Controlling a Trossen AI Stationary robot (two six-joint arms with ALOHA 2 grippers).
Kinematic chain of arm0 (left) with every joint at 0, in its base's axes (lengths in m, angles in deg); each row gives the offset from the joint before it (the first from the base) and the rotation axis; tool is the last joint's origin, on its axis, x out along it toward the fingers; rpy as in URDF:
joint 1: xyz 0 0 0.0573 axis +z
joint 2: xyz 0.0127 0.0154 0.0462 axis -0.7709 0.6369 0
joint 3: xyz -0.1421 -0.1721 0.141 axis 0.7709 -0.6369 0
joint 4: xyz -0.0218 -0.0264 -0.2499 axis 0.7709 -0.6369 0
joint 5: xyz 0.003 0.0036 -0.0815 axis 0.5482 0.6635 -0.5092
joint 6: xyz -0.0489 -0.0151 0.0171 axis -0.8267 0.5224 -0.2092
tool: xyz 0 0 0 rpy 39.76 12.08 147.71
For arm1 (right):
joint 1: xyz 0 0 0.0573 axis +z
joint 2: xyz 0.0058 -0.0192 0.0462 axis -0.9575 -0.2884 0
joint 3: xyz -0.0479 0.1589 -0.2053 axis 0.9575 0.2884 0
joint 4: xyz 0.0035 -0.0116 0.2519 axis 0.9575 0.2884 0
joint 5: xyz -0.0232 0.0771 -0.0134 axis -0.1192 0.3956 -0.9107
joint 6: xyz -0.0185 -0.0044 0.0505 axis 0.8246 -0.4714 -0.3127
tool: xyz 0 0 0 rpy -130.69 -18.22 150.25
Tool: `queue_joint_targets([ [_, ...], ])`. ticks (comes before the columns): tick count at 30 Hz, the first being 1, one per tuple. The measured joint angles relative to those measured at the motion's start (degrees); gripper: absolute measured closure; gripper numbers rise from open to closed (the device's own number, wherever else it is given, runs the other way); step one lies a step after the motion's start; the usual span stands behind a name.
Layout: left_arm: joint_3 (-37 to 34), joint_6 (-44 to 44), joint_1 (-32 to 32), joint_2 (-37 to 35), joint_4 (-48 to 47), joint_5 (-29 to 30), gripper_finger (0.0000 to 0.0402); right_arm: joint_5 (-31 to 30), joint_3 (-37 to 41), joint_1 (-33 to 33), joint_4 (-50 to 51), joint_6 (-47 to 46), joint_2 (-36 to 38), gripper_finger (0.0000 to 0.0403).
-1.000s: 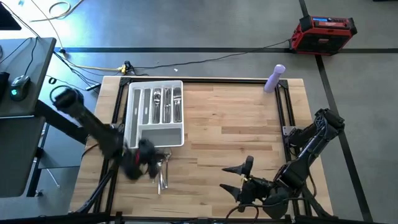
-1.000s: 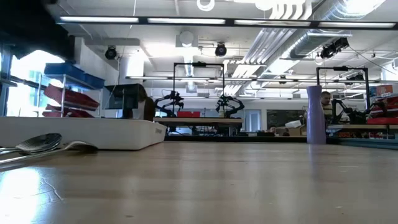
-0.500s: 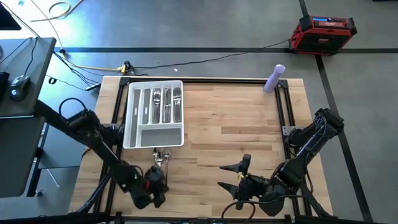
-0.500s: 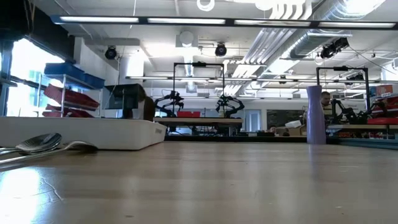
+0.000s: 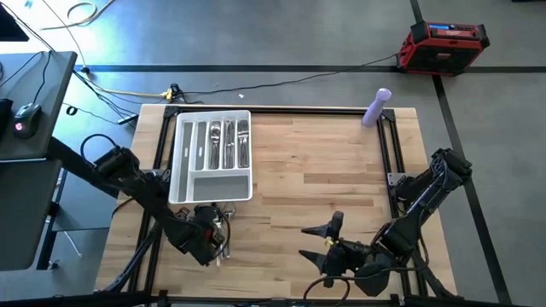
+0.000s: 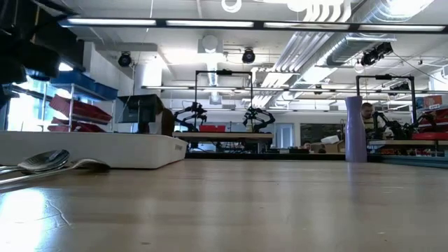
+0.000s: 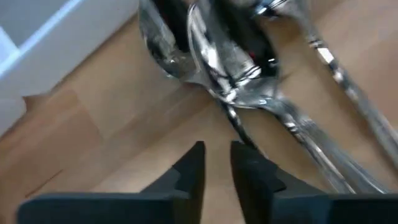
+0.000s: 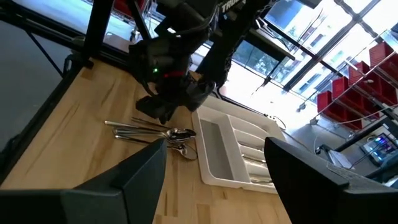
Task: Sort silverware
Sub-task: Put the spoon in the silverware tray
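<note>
A loose pile of silver spoons and other silverware [image 5: 223, 230] lies flat on the wood just near of the white compartmented tray [image 5: 183, 183]. More silverware [image 5: 229, 143] lies in the tray's far slots. My left gripper [image 5: 209, 235] hangs just over the pile. In the left wrist view its fingertips [image 7: 216, 163] stand a narrow gap apart, by the spoon necks [image 7: 230, 93], with nothing between them. My right gripper [image 5: 317, 242] waits partly open and empty at the table's near edge. From there it sees the pile [image 8: 158, 134] and the tray [image 8: 217, 152].
A lilac bottle [image 5: 376, 107] stands at the far right corner and also shows in the low view [image 6: 354, 129]. A red case [image 5: 445, 44] sits on the floor beyond the table. Bare wood lies between the tray and my right arm.
My left gripper has swung from the tray's near edge toward the table's near edge, then come back a little toward the far edge, over the pile. The pile has stayed where it was.
</note>
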Motion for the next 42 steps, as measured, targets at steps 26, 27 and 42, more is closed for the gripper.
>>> queue_joint_targets([
  [26,-0.86,-8.51,0.29,-0.15,2.41,3.63,0.0185,0.08,0.0,0.0,0.0,0.08,0.0,0.0149],
  [27,-0.88,-8.64,0.26,-0.15,2.57,3.65,0.0185,0.08,0.0,0.0,0.0,0.08,0.0,0.0149],
  [42,-2.96,-17.25,-1.68,-0.37,2.37,8.73,0.0186,0.17,0.0,-0.02,0.81,-0.49,0.0,0.0149],
])
